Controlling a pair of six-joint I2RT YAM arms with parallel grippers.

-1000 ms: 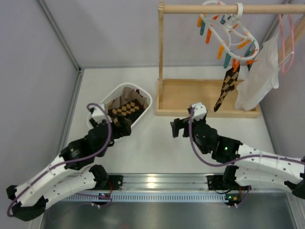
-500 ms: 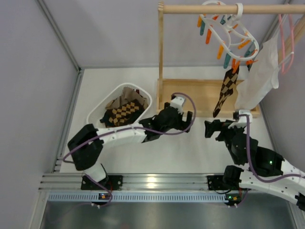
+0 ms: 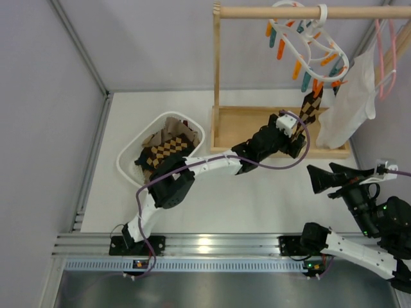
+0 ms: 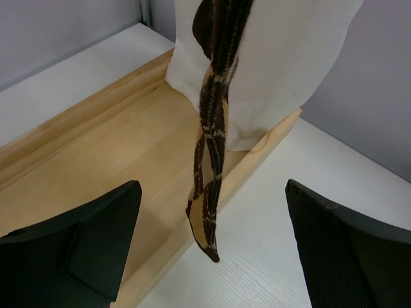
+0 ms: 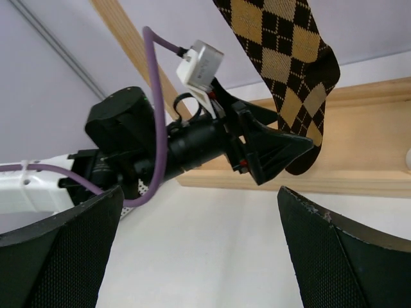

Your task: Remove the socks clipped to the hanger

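Argyle sock still clipped on the hanger | your left pincer has swung over from the basket, spread wide astride its toe, not touching | right pincer wide, backed off right | you look ready to grip and pull

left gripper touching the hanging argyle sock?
Apart. Left wrist view: the argyle sock hangs between the left gripper's open fingers, with a clear gap on each side.
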